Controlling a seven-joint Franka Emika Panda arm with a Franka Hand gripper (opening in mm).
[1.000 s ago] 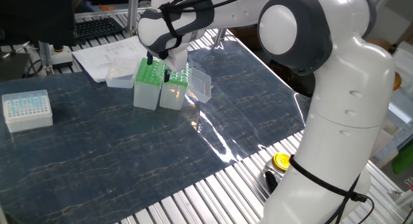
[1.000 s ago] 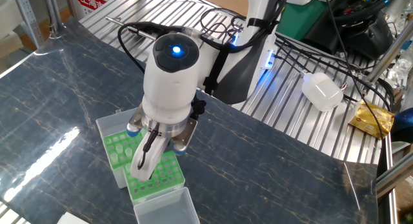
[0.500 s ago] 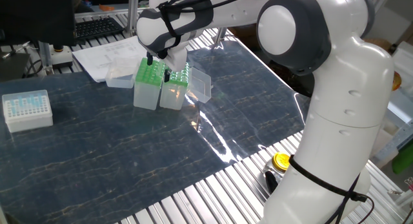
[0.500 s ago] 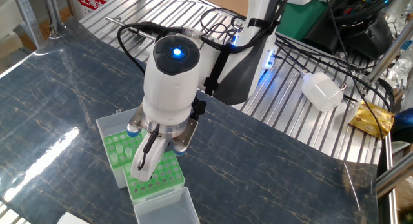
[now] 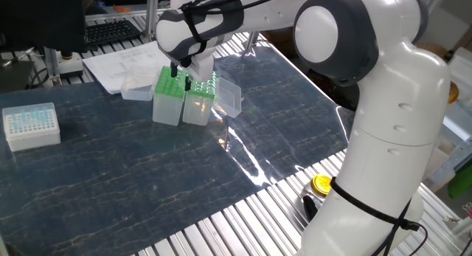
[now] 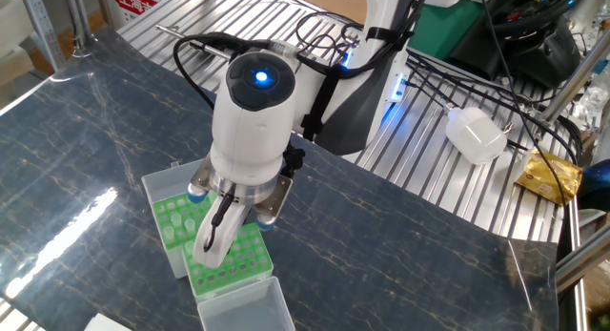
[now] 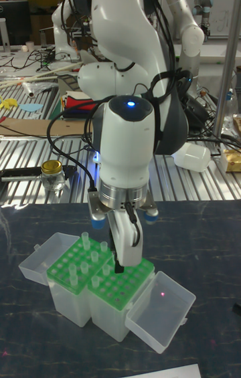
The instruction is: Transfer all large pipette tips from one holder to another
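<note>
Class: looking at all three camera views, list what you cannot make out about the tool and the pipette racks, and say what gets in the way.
- Tool: open or shut, holding a tip or not; too small and dark in the tall view.
- Green racks: partly covered by the arm's wrist in the other fixed view.
- Large pipette tips: exact count; too small in one fixed view.
- White box: its contents are blurred.

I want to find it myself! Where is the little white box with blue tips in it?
Start at the dark marbled table mat and go far from the robot arm. The white box sits alone there, unlike the two green-topped racks under the gripper.
</note>
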